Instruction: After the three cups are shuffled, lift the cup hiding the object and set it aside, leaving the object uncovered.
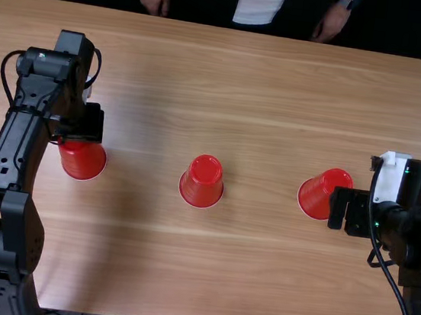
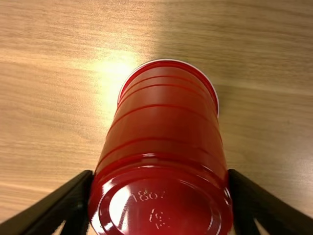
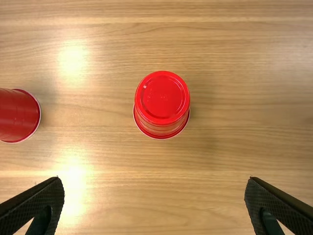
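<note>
Beneath both pairs of jaws the light wooden surface (image 1: pixel 279 97) is spread, and three red cups are set on it in a row, mouths turned down. At either end of that row the left arm (image 1: pixel 12 148) and the right arm (image 1: pixel 417 229) are posted.

The left cup (image 2: pixel 161 156) is held between the left jaws, which are clenched on its sides near the closed base. Its long axis is seen running away from them, base nearest and rim farthest. Whether the rim is raised off the surface cannot be told.

The right cup (image 3: pixel 161 105) is found just ahead of the right jaws, upside down and untouched. Those jaws are released and spread wide. The middle cup (image 1: pixel 202 181) is placed well apart from both pairs, off to one side of the right jaws.

Nothing is shown of what lies inside any cup, since each mouth is turned down, and no object is uncovered. The lift is judged to fall to the left arm, since its cup is the one gripped. An upward pull along the cup's axis is what the move is judged to call for.
</note>
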